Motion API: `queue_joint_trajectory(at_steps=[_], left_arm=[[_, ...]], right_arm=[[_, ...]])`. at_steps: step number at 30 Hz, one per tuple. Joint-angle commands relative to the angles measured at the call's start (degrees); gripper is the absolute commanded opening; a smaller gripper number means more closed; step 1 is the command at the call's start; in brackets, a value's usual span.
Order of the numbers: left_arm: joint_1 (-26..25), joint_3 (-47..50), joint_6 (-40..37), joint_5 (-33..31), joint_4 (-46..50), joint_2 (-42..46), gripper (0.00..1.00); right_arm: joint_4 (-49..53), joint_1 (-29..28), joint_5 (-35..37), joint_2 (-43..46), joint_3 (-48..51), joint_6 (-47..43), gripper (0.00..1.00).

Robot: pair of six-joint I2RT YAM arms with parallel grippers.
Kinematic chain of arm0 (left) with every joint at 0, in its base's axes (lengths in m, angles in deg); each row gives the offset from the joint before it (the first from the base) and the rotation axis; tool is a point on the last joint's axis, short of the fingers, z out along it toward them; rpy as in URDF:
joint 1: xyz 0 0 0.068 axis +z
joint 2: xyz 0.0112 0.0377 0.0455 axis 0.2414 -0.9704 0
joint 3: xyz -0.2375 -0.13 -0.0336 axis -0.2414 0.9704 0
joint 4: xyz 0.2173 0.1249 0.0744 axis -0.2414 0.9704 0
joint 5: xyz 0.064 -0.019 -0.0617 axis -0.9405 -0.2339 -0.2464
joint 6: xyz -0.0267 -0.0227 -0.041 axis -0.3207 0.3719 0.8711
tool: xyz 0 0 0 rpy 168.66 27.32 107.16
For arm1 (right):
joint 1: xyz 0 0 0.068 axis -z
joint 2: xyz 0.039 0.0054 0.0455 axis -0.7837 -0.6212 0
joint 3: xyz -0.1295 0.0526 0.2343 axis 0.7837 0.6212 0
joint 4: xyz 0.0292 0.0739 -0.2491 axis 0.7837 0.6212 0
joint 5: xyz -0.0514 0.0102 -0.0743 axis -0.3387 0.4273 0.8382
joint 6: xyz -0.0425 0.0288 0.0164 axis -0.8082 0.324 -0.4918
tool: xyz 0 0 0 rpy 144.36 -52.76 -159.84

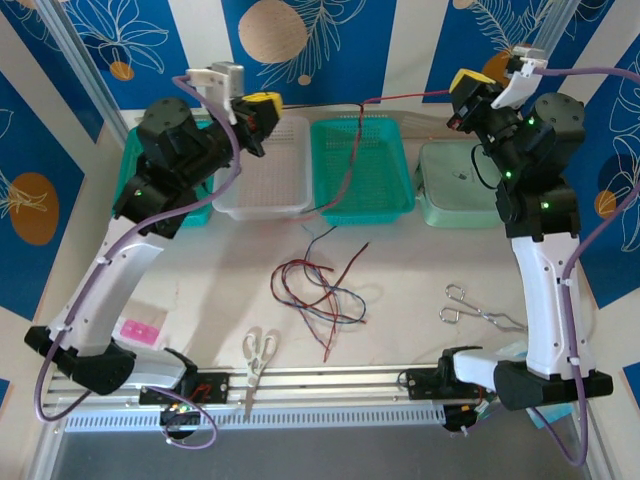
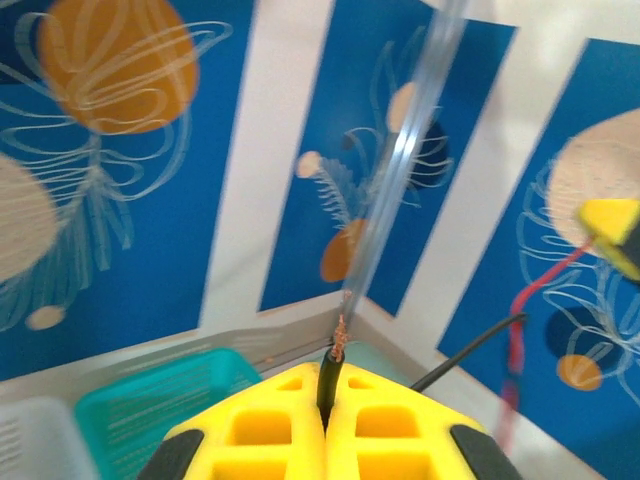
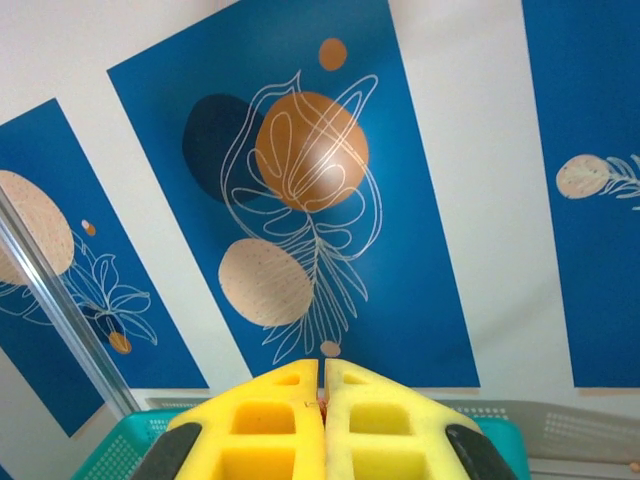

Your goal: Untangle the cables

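While you hold both arms raised, left gripper (image 1: 265,102): pinched closed on thin black cable (image 2: 326,382).
Your right gripper (image 1: 470,82): clamped on thin red cable (image 1: 405,96).
Remaining red, black and blue-grey cables (image 1: 318,290): tangled on white table (image 1: 420,260).

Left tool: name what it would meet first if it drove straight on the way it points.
Likely the pale upright post at the corner of the patterned back wall; depth is unclear. The left tool, shut on a black cable, points up at it.
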State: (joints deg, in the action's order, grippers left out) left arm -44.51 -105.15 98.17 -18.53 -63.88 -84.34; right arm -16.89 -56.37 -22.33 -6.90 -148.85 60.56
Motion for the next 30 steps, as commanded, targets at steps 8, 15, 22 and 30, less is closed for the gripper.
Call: queue_joint_trajectory(at_steps=[8, 15, 22, 30], left_arm=[[10.94, -2.24, -4.48, -8.08, 10.28, 6.23, 0.0], [14.82, -1.93, -5.6, -18.52, 12.88, 8.01, 0.0], [16.97, 12.16, -3.58, -28.63, -3.23, 16.66, 0.0], [17.69, 13.04, -3.41, -38.24, -1.96, 18.06, 0.0]], right_arm=[[-3.26, 7.67, 5.26, 1.0, -3.85, -0.74, 0.0], [-3.35, 14.49, 4.12, 1.62, -3.81, 0.27, 0.0], [-3.92, 19.69, 1.12, 4.16, 0.01, 2.84, 0.0], [-3.39, 24.44, 1.98, 5.84, 2.74, 3.49, 0.0]])
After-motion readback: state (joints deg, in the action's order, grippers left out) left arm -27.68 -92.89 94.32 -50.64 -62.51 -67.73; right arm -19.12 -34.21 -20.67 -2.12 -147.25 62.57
